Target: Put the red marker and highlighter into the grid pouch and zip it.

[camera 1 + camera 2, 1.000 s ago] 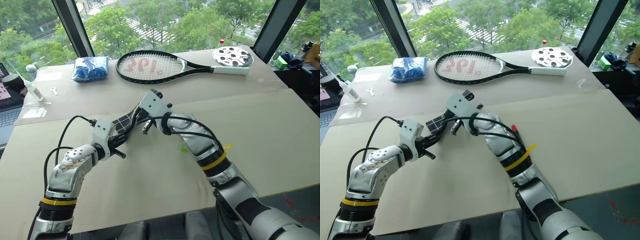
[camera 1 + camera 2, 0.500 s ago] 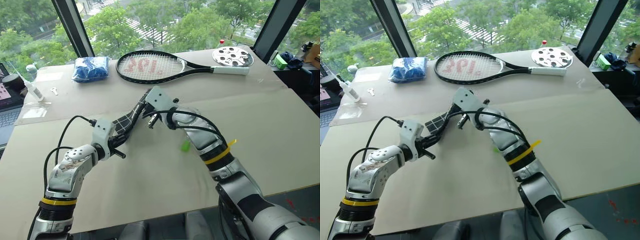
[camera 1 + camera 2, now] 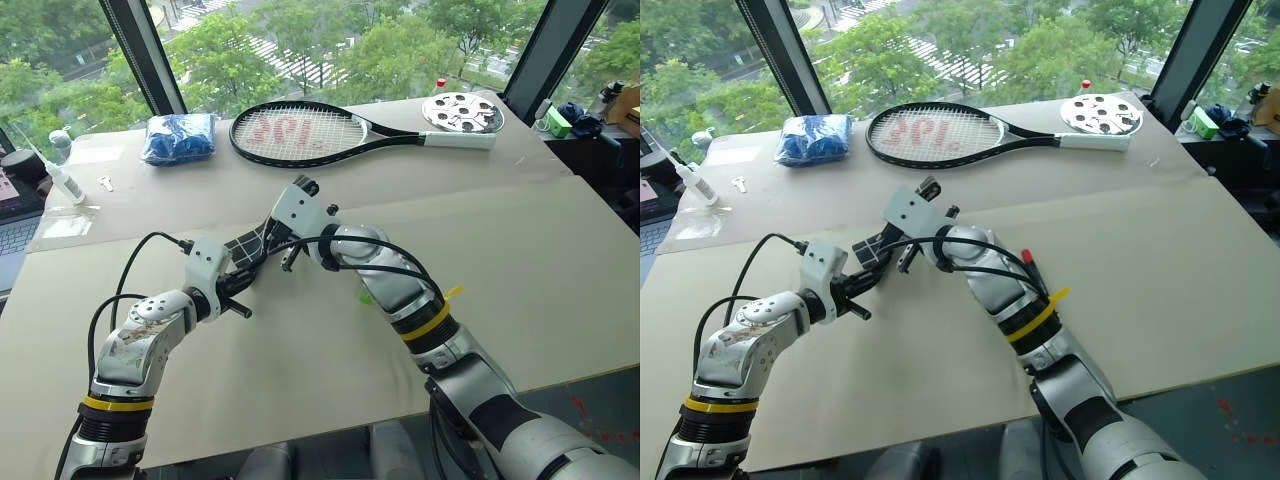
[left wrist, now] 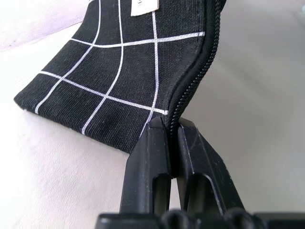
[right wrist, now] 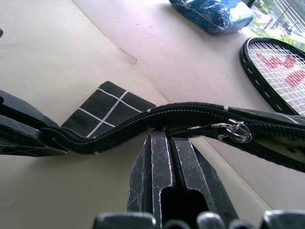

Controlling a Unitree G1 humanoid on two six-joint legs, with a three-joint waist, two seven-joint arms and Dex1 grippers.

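The grid pouch (image 3: 250, 243), black with thin white lines, is held off the table between both grippers. My left gripper (image 4: 169, 125) is shut on its near corner, right at the zipper edge. My right gripper (image 5: 167, 136) is shut on the black zipper pull strap, next to the metal ring (image 5: 233, 129). In the head views the right gripper (image 3: 270, 232) sits just beyond the left gripper (image 3: 240, 278). A bit of the green highlighter (image 3: 366, 297) shows on the table under my right forearm. The red marker (image 3: 1028, 258) peeks out beside that forearm.
A tennis racket (image 3: 300, 132) lies across the far side of the table, with a blue cloth bundle (image 3: 180, 137) to its left and a round perforated disc (image 3: 463, 112) to its right. A white bottle (image 3: 65, 180) and a laptop (image 3: 12, 235) are at the left edge.
Half a second ago my right gripper stood a little farther right along the pouch; it has come back left to about where it was. The left gripper has not moved.
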